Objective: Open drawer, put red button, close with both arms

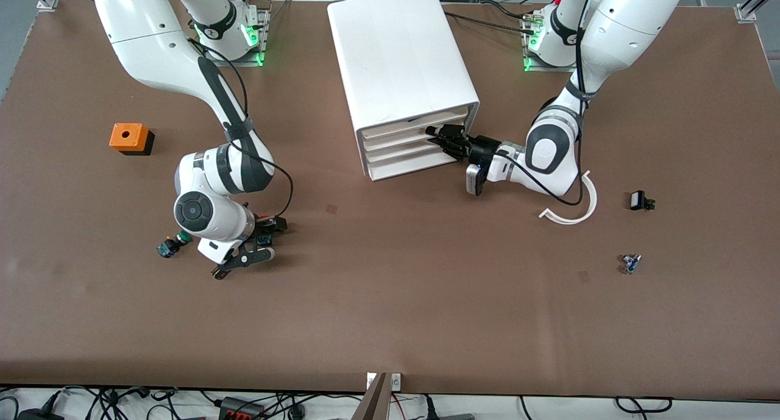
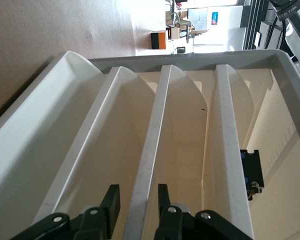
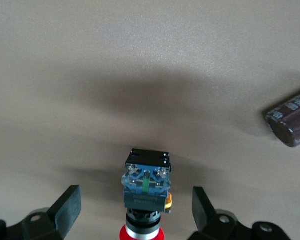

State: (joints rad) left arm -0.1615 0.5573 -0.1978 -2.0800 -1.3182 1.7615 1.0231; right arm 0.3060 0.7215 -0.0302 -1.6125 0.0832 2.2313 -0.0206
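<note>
Two grippers we see: left gripper, jaws narrowly astride the drawer front edge; right gripper, jaws wide, flanking the red button on open tabletop.

I see table covered in matt brown sheet, faintly scuffed. Cabinet smooth white plastic, slight sheen; drawer fronts same plastic, cream-toned up close. Red button: glossy red cap, metal collar, blue plastic base. Arms glossy white shells, matt black grippers. Orange block matt plastic
</note>
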